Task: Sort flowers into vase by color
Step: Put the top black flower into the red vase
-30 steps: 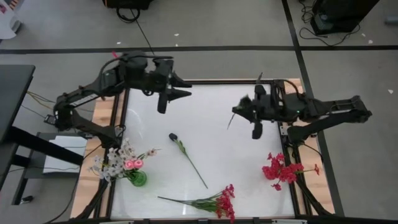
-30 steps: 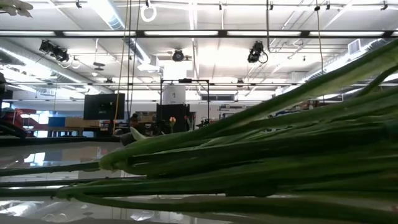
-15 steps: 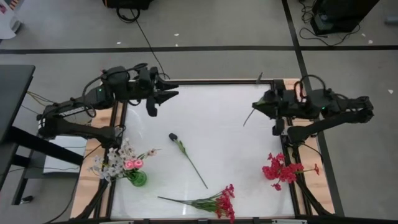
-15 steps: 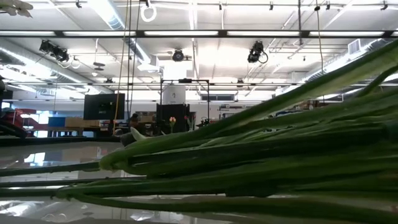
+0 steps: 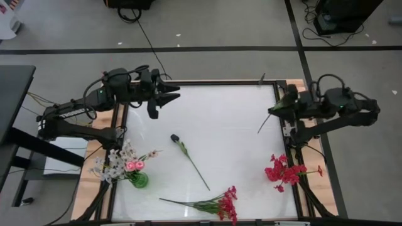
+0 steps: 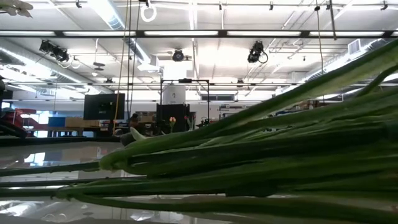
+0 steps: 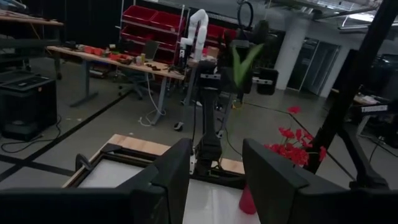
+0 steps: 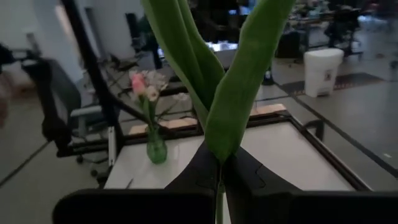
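Observation:
My right gripper [image 5: 276, 112] is at the table's right edge, level and shut on a leafy green-stemmed flower [image 8: 239, 74], with no blossom in view. My left gripper [image 5: 166, 99] hovers open and empty over the far left corner. On the white table lie a stem with a dark bud [image 5: 188, 158] and, at the near edge, a red blossom spray [image 5: 217, 204]. Its stems fill the low view [image 6: 261, 155]. A green vase [image 5: 139, 181] at the near left holds pink and white flowers [image 5: 122, 162]. Red flowers [image 5: 282, 169] stand at the near right. My right gripper pinches the flower where its two long leaves join the stem [image 8: 219, 163], between its two fingers. The fingers come in level, pointing toward the table's left. The leaves stand up above the fingers, and the thin stem [image 5: 264, 124] hangs slanting below them, clear of the table.
The table has a raised dark frame [image 5: 207, 81] on wooden side boards. The far part of the white surface [image 5: 220, 113] is bare. In the left wrist view a pinkish vase [image 7: 247, 200] stands under the red flowers [image 7: 292, 146].
My right gripper has drawn back toward the table's right edge, staying shut on the leafy stem and carrying it clear of the table. My left gripper first pulled back toward the far left corner, then kept still.

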`<state>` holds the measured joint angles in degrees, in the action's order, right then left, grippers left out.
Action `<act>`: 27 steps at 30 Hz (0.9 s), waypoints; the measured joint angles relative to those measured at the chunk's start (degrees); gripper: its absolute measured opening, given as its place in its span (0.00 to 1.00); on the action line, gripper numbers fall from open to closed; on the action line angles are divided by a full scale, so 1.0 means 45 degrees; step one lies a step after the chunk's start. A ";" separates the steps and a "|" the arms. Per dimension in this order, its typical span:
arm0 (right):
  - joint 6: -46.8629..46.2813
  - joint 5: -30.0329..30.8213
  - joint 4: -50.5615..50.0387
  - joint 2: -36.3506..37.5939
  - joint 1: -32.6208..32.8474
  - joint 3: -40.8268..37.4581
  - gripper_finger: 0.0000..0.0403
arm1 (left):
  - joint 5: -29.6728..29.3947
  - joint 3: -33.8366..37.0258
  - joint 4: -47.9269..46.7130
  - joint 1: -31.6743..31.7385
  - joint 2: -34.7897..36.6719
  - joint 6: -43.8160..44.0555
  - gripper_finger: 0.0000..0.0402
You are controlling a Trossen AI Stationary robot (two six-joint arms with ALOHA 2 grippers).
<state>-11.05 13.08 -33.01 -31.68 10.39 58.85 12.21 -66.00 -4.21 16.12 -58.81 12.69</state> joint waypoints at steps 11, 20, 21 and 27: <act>-0.3275 0.0848 -0.5103 0.2243 -0.0005 0.0000 0.04 | 0.0000 0.0000 -0.0009 -0.0005 -0.0005 0.0005 0.38; -0.2683 -0.2758 -0.6440 0.3382 -0.0005 0.0000 0.04 | 0.0000 0.0000 -0.0010 -0.0002 -0.0015 0.0005 0.38; -0.2716 -0.3225 -0.6319 0.3525 -0.0004 0.0000 0.04 | 0.0000 0.0000 -0.0010 0.0000 -0.0015 0.0005 0.38; -0.2745 -0.5070 -0.5000 0.3978 -0.0005 -0.0152 0.04 | 0.0000 0.0000 -0.0010 -0.0001 -0.0015 0.0005 0.38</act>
<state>-23.40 -9.73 -55.51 -13.78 10.37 58.16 12.21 -66.00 -4.25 16.12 -58.87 12.71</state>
